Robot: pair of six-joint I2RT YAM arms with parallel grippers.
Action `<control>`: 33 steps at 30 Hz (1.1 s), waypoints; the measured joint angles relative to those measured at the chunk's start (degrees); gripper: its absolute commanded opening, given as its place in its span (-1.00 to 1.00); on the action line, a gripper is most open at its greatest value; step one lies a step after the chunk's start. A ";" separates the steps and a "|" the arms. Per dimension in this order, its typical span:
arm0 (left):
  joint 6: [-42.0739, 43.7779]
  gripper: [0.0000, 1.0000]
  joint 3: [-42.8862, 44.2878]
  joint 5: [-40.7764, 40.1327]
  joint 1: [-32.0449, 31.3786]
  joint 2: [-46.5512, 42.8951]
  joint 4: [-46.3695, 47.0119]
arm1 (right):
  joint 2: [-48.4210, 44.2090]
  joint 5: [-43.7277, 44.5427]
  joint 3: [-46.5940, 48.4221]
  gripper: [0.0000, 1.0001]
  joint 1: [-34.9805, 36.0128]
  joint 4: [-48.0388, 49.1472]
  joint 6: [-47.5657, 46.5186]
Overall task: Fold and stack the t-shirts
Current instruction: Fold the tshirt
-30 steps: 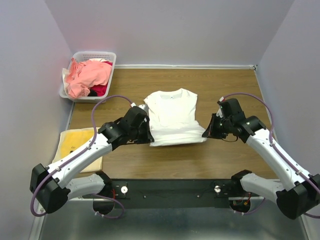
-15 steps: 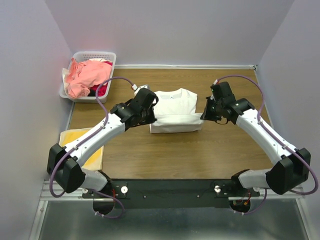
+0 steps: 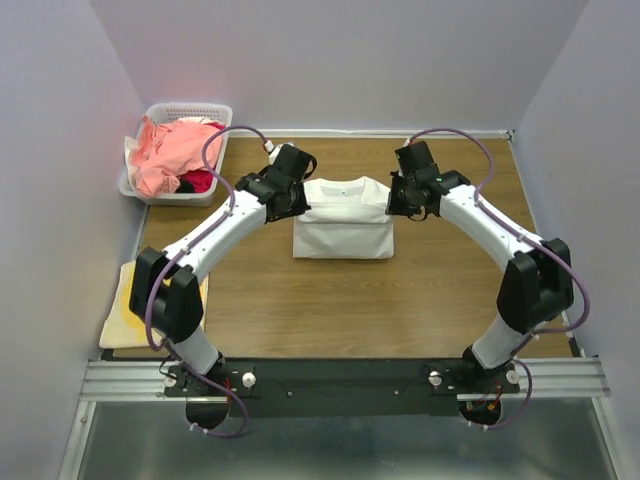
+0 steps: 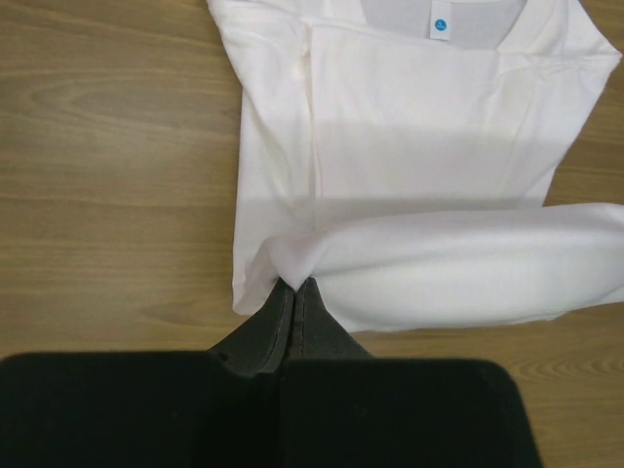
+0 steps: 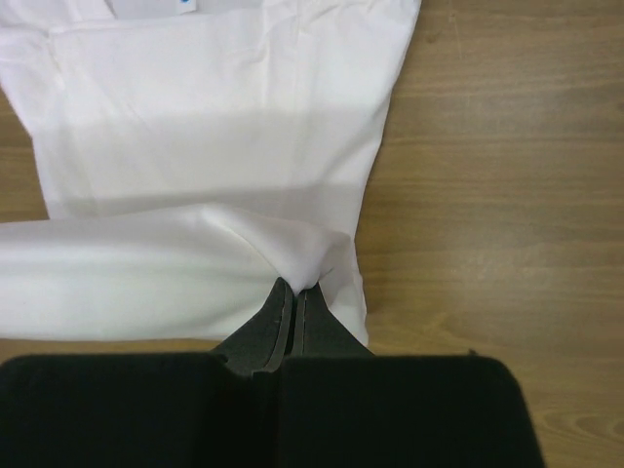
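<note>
Well off to the left of the left jaws and a little beyond them, a white lattice basket [image 3: 190, 107] sits at the far left corner of the table [image 3: 450, 290]. A salmon-pink t-shirt [image 3: 178, 148] is heaped in it, with a red garment [image 3: 200, 181] showing at its near edge. Also left of those jaws, but far back toward the arm bases, a flat yellow item [image 3: 125, 305] lies at the table's edge, partly under the left arm.

The left gripper [image 4: 295, 290] is clenched, its jaws pinched together on a bunched bit of the white t-shirt [image 3: 342, 238] at the shirt's left edge. From that pinch a raised, rounded fold of cloth runs away to the right of the jaws. Ahead of the jaws the rest of the shirt lies flat on the wood, its collar at the far end with a small blue label [image 4: 441, 21] inside the neck. Bare table lies to the left of the jaws.

The shirt lies between the two sets of jaws, in the middle of the table's far half, collar pointing away from the arm bases.

The right gripper [image 5: 294, 290] is likewise clamped tight, grasping the white t-shirt at its right edge. From these jaws the lifted fold stretches off to the left, the flat body of the shirt lies ahead, and bare wood lies to the right.
</note>
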 measured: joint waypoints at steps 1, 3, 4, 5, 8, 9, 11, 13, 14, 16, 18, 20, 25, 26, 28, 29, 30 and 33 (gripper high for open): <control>0.48 -1.00 0.83 -0.09 0.35 1.22 0.20 | 2.38 0.35 1.20 -0.99 -0.11 0.70 -0.11; 1.79 -1.00 3.08 -0.28 1.11 4.55 0.39 | 5.81 0.83 3.04 -0.99 -0.37 1.42 -0.35; 2.64 -1.00 4.59 -0.35 1.57 6.69 0.59 | 7.19 1.05 3.85 -0.99 -0.50 1.81 -0.46; 3.17 -1.00 5.70 -0.39 1.95 8.41 0.72 | 8.63 1.31 4.70 -0.99 -0.61 2.08 -0.50; 4.92 -1.00 9.03 -0.39 3.21 13.27 1.31 | 13.51 1.95 8.46 -0.99 -1.11 2.56 -0.66; 5.53 -1.00 10.62 -0.37 3.72 15.30 1.29 | 15.47 2.10 10.01 -0.99 -1.31 2.84 -0.66; 6.73 -1.00 14.23 -0.35 4.63 18.73 1.33 | 18.01 2.38 12.26 -0.99 -1.64 3.06 -0.66; 7.91 -1.00 17.84 -0.20 5.62 22.12 1.60 | 20.70 2.64 14.78 -0.99 -2.05 3.43 -0.61; 8.39 -1.00 19.65 0.02 6.10 23.58 1.31 | 21.94 2.75 16.09 -0.99 -2.23 3.43 -0.61; 9.46 -1.00 23.30 0.28 6.84 26.49 1.11 | 24.30 2.95 18.78 -0.99 -2.54 3.67 -0.61; 10.49 -1.00 27.30 0.63 7.43 29.38 0.81 | 26.47 3.28 21.20 -0.99 -2.80 3.74 -0.59; 11.41 -1.00 30.69 0.83 7.91 31.85 0.52 | 28.30 3.52 23.30 -0.99 -3.06 3.67 -0.59; 13.55 -0.36 37.70 2.64 9.07 37.92 0.04 | 32.76 3.87 27.85 -0.63 -3.82 3.78 -0.55; 14.03 -0.21 38.51 3.08 9.31 38.84 0.04 | 33.48 3.98 28.39 -0.47 -3.96 3.78 -0.42; 15.56 -0.13 40.04 3.54 9.90 40.96 0.15 | 34.40 4.24 29.11 0.02 -4.20 3.76 -0.04; 15.61 -0.07 40.70 3.54 10.19 41.86 0.11 | 34.73 4.70 29.42 0.09 -4.31 3.69 0.37; 16.17 -0.07 41.77 3.56 10.64 42.97 0.11 | 34.93 5.16 29.70 0.14 -4.39 3.63 0.50; 16.61 -0.07 42.84 3.56 11.74 44.13 0.72 | 35.58 6.95 31.74 0.20 -5.14 3.50 2.08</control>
